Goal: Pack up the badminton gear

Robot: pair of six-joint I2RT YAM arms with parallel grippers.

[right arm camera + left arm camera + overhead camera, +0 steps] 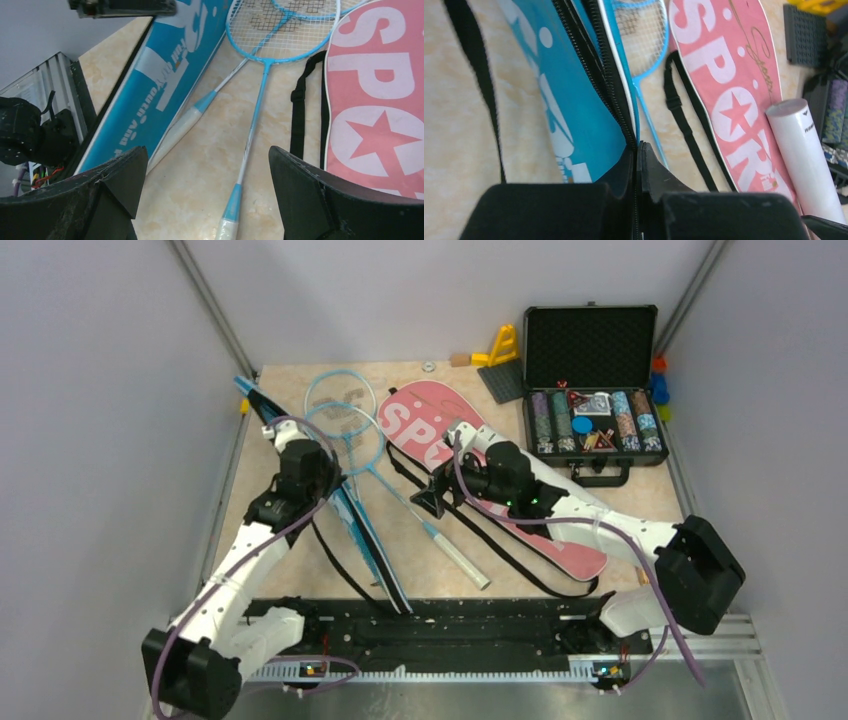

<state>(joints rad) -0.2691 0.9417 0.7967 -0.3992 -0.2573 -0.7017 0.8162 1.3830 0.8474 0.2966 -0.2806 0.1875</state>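
We see the left gripper [638, 152] pinching the zipper edge of the blue cover [574, 100]. Its two jaws are pressed together on that edge. The blue cover is on the left side of the table [640, 495], and it reaches from the back almost to the front.

The right gripper [206, 152] hangs over the middle of the table. Its jaws are spread wide and there is nothing between them. Under it we see one racket [300, 40], with its thin blue stick running down to a white handle. The other racket [182, 127] crosses it up near the round heads, and its white handle lies just beside the blue cover. Both rackets lie on the table between the blue cover and the pink cover [380, 90].

The pink cover lies flat, with big white letters and a star on it. A black strap [297, 115] runs along its side. A white tube [801, 150] lies on the pink cover.

At the back right of the table a black case [590, 350] stands open, with rows of chips inside. A yellow toy [503, 344] sits at the back, near the case.
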